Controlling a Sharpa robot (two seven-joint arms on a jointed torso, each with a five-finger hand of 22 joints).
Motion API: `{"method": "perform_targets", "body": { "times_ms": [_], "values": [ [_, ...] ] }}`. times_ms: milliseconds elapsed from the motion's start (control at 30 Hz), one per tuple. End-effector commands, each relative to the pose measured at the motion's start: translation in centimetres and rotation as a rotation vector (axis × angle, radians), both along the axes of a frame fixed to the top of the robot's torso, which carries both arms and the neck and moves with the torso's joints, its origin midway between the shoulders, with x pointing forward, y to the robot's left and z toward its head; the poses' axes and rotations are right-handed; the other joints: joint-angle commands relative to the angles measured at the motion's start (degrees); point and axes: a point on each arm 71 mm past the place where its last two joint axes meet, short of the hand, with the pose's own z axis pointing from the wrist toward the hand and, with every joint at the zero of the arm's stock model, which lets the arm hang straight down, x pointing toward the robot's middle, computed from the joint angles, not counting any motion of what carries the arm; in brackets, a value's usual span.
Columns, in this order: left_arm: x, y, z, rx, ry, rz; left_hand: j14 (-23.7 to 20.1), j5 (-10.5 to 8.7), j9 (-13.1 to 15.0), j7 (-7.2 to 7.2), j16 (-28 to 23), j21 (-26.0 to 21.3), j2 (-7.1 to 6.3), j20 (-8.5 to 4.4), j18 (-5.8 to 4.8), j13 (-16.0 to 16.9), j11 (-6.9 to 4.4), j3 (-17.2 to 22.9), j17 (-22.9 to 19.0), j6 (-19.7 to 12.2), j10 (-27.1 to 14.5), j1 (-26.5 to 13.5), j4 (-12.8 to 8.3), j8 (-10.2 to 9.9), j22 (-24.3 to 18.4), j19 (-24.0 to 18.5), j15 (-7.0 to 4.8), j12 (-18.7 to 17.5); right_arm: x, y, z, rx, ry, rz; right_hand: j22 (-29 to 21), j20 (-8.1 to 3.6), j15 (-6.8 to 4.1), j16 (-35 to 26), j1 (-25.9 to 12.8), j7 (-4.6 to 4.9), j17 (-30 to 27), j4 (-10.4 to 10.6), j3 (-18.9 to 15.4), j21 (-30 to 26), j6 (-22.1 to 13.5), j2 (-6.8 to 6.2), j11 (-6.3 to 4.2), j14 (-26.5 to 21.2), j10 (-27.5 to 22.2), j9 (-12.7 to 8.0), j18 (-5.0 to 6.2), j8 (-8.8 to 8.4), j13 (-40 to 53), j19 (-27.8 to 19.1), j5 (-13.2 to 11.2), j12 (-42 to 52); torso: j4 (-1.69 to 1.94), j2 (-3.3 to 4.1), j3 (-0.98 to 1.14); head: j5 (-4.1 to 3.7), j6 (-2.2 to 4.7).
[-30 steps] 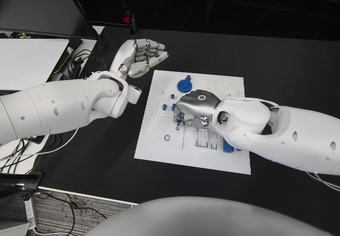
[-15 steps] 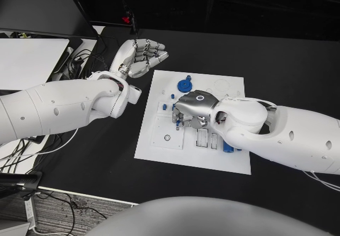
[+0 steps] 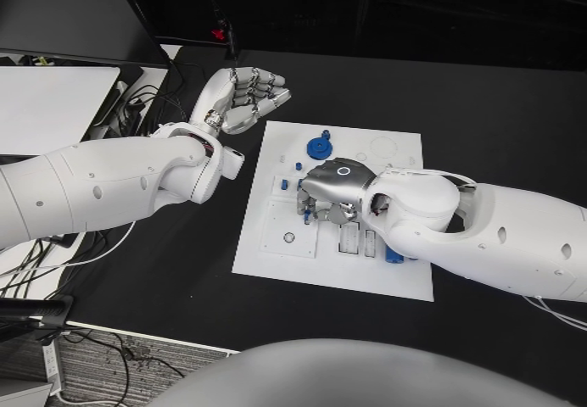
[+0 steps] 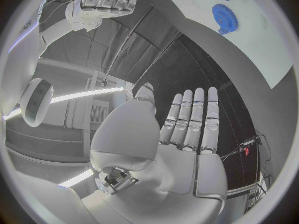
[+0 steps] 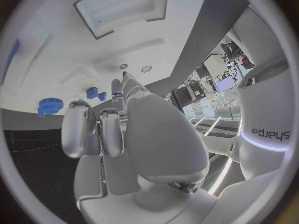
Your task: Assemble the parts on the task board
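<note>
Right hand (image 3: 332, 190) fingers curled down over the task board (image 3: 276, 239) middle; can't tell if it holds anything. Left hand (image 3: 245, 97) empty, fingers extended, off the board near the blue gear (image 3: 318, 148).

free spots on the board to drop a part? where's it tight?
Bare: the task board's near strip along its front edge, and the far right corner beyond the right hand. Tight: the middle, where that hand hangs over the small blue parts beside the blue gear. The left hand hovers off the board's far left corner.
</note>
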Motion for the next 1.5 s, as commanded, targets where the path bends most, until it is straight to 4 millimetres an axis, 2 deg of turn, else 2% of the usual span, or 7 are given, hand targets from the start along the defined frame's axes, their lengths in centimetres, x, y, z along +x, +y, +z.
{"method": "perform_targets", "body": {
  "times_ms": [33, 500, 733, 1067, 1300, 1500],
  "values": [
    [-0.20, -0.18, 0.44, -0.008, -0.053, -0.025, 0.1, 0.39, -0.1, 1.24, 0.4, -0.4, 0.56, -0.02, 0.63, 0.0, -0.15, -0.4, -0.1, -0.3, -0.4, 0.0, 0.0, 0.2, -0.1, 0.5, 0.01, 0.3, -0.04, 0.06, -0.13, -0.020, 0.013, 0.003, 7.6, -0.02, 0.01, 0.1, 0.2, 0.38, 0.0, 0.1, 0.3, -0.2, -0.2, 0.64, 0.04, 3.4, -0.3, 0.1, -0.69, -0.01, -0.1, 0.0, 0.3, -0.3, -0.01, 0.00, 0.00, -0.19, 0.00],
    [-0.20, -0.14, 0.43, -0.008, -0.053, -0.024, 0.1, 0.39, -0.1, 1.25, 0.4, -0.4, 0.63, -0.02, 0.63, 0.0, -0.13, -0.5, -0.2, -0.4, -0.4, 0.0, 0.0, 0.3, -0.1, 0.5, 0.02, 0.4, 0.18, -0.04, -0.43, -0.035, 0.023, -0.007, 7.5, 0.10, 0.15, 0.0, 0.0, 0.58, -0.2, 0.1, 0.5, -0.4, -0.4, 0.57, 0.24, 3.4, -0.7, 0.0, -0.64, -0.24, -0.1, -0.1, 0.4, -0.3, 0.02, 0.02, -0.02, -0.61, 0.00],
    [-0.21, -0.14, 0.43, -0.008, -0.053, -0.024, 0.1, 0.39, -0.1, 1.25, 0.4, -0.4, 0.63, -0.02, 0.63, 0.0, -0.13, -0.5, -0.2, -0.4, -0.4, 0.0, 0.0, 0.3, -0.1, 0.5, 0.02, 0.4, 0.16, 0.04, -0.53, -0.035, 0.026, -0.004, 7.4, 0.11, 0.16, 0.0, 0.0, 0.59, -0.3, 0.1, 0.5, -0.5, -0.4, 0.56, 0.25, 3.4, -0.7, 0.0, -0.62, -0.26, -0.1, -0.2, 0.4, -0.3, 0.00, 0.02, 0.04, -0.57, 0.00],
    [-0.22, -0.12, 0.44, -0.008, -0.053, -0.023, 0.1, 0.39, -0.1, 1.25, 0.4, -0.4, 0.63, -0.02, 0.63, 0.0, -0.13, -0.5, -0.2, -0.4, -0.4, 0.0, 0.0, 0.3, -0.1, 0.5, 0.02, 0.4, 0.15, 0.15, -0.66, -0.029, 0.031, -0.001, 7.4, 0.14, 0.20, 0.0, -0.1, 0.62, -0.3, 0.1, 0.6, -0.6, -0.5, 0.53, 0.28, 3.4, -0.8, 0.0, -0.60, -0.31, -0.1, -0.2, 0.4, -0.3, -0.05, -0.01, -0.02, -0.58, 0.00],
    [-0.21, -0.12, 0.43, -0.008, -0.053, -0.023, 0.1, 0.39, -0.1, 1.25, 0.4, -0.4, 0.63, -0.02, 0.63, 0.0, -0.13, -0.5, -0.2, -0.4, -0.4, 0.0, 0.0, 0.3, -0.1, 0.5, 0.02, 0.4, 0.12, 0.23, -0.62, -0.017, 0.028, 0.001, 7.4, 0.14, 0.20, 0.0, -0.1, 0.62, -0.3, 0.1, 0.6, -0.6, -0.5, 0.53, 0.28, 3.4, -0.8, 0.0, -0.60, -0.31, -0.1, -0.2, 0.4, -0.3, -0.04, -0.01, 0.03, -0.55, 0.00],
    [-0.22, -0.11, 0.43, -0.008, -0.052, -0.023, 0.1, 0.39, -0.1, 1.25, 0.4, -0.4, 0.63, -0.02, 0.63, 0.0, -0.13, -0.5, -0.2, -0.4, -0.4, 0.0, 0.0, 0.3, -0.1, 0.5, 0.02, 0.4, 0.09, 0.27, -0.63, -0.017, 0.024, 0.002, 7.4, 0.16, 0.21, -0.1, -0.1, 0.63, -0.4, 0.0, 0.6, -0.6, -0.5, 0.52, 0.29, 3.4, -0.9, 0.0, -0.60, -0.34, -0.1, -0.2, 0.4, -0.3, -0.01, 0.03, 0.00, -0.64, 0.00]
  ]
}}
